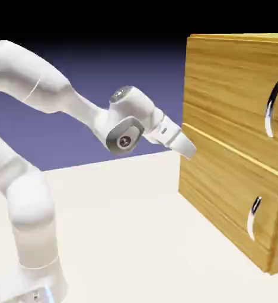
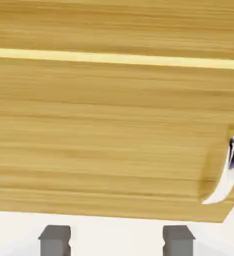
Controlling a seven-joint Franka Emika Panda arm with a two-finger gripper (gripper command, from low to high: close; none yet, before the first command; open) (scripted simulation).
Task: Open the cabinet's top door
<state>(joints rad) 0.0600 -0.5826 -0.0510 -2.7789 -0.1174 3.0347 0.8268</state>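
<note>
Basically hand (image 1: 188,149) with fingers apart and empty, sitting by the cabinet (image 1: 224,71) front, long upright top door handle (image 1: 273,109) well off to the right.

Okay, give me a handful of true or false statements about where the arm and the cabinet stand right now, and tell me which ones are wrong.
1. The pincer is shut on the top door's handle. False: its fingers stand apart with nothing between them, and it sits near the cabinet's left edge in the exterior view, far from that handle.
2. Both front panels look closed, flush with the cabinet. True.
3. The lower handle is longer than the upper one. False: the upper handle is the longer.
4. The hand view shows wood grain with a pale horizontal seam and one silver handle at the right. True.
5. The top door hangs wide open. False: it looks shut.
</note>
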